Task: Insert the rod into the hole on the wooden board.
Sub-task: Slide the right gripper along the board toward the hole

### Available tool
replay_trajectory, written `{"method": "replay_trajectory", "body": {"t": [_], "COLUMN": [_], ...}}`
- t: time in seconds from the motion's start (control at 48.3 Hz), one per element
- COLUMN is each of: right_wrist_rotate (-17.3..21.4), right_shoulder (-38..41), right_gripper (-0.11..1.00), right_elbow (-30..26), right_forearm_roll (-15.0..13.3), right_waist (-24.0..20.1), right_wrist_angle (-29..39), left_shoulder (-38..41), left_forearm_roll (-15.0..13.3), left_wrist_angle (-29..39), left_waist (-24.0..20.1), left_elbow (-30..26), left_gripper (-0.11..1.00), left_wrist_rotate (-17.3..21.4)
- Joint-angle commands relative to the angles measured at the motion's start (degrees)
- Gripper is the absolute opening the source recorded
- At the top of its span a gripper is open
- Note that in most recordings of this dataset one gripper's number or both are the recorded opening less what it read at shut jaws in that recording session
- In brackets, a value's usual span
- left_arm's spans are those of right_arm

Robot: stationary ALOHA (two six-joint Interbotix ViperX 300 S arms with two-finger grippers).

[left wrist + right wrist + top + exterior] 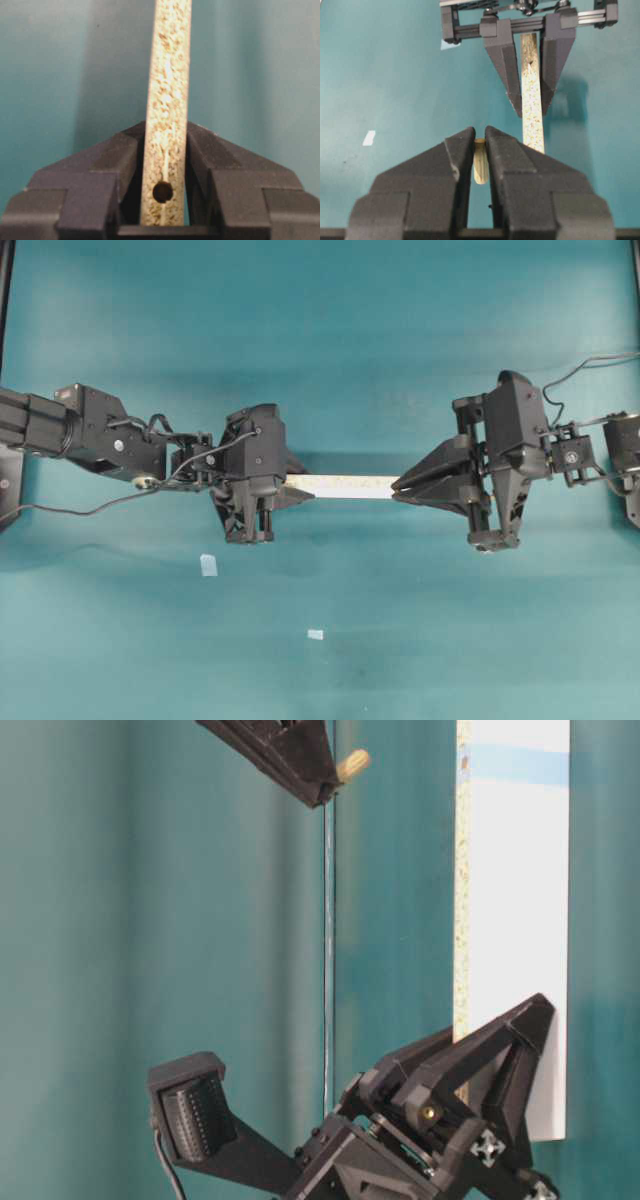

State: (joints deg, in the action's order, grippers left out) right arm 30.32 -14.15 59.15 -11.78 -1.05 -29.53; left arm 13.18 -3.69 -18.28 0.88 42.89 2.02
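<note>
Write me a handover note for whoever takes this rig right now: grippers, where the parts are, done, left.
Left gripper: shut on the wooden board, held on edge on the table, with a hole between its fingers.
Right gripper: shut on the rod, tip sticking out past the fingers, beside the board's free end.
Done: board gripped on the table, rod picked up and brought near it.
Left: line the rod up with the hole at the blue-patch end and push it in. The rod is not in any hole yet.

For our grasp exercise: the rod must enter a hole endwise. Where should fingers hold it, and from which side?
Pinch the rod on its curved sides near one end, approaching across its axis, as the right gripper does. Being a short cylinder, its leading end should probably protrude.
</note>
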Motion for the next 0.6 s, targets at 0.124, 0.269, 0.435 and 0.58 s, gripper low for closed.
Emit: {"method": "replay_trajectory", "body": {"t": [0.124,0.269,0.435,0.58], "right_wrist_rotate": [-0.18,-0.7,-3.08,-5.01], "right_shoulder": [-0.97,-0.97,-0.7,0.35], "right_gripper": [0.1,0.1,0.1,0.1], "right_elbow": [0.7,2.2,5.1,7.21], "right_forearm_roll": [0.09,0.09,0.62,2.46], "right_waist": [0.62,2.29,4.83,5.45], "right_wrist_angle": [-1.76,-3.96,-12.04,-17.49], "left_shoulder": [-1.23,-1.32,-1.67,-1.58], "left_forearm_roll": [0.18,0.18,0.18,0.18], "left_wrist_angle": [0.0,0.97,1.49,1.76], "left_waist": [0.35,0.35,0.35,0.35], "left_elbow": [0.0,0.0,0.0,-0.26], "left_gripper": [0.31,0.31,0.31,0.31], "left_wrist_rotate": [1.32,1.41,1.41,1.41]}}
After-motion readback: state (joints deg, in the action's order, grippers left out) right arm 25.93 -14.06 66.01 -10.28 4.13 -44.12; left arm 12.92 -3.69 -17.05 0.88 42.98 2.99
